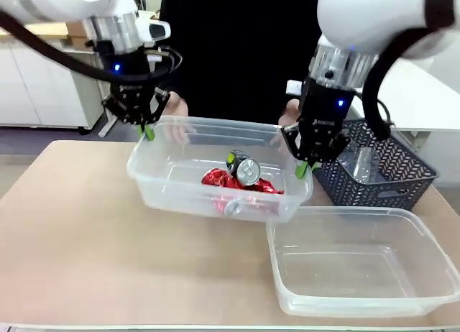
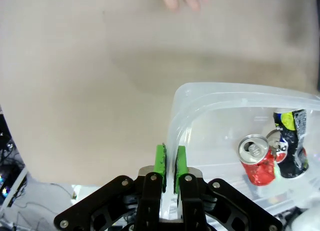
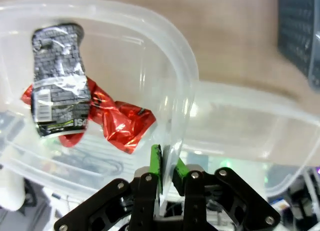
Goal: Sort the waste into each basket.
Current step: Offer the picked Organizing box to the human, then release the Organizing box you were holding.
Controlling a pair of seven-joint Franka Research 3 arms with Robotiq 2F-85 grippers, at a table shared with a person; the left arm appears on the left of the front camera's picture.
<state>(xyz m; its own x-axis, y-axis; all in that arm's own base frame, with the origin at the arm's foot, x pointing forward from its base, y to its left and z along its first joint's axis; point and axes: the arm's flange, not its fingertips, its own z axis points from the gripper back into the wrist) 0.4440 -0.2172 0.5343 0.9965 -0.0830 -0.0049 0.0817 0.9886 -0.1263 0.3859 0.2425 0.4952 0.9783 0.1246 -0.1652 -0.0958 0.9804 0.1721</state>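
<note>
Centre frame, two grippers pinch opposite rims of a clear tub [image 1: 165,185] holding crushed cans [image 1: 241,180]: left gripper [image 1: 147,131], right gripper [image 1: 303,168]. A second tub [image 1: 424,231] sits lower right, a dark basket [image 1: 402,175] behind it.

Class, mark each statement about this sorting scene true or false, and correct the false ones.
1. Both end effectors grip the rim of the same clear tub. True; the left end effector and right end effector pinch opposite ends.
2. That tub holds crushed cans. True.
3. The nearer clear tub is full of bottles. False; it looks empty.
4. The dark slotted basket sits by the left arm. False; it is on the right.
</note>
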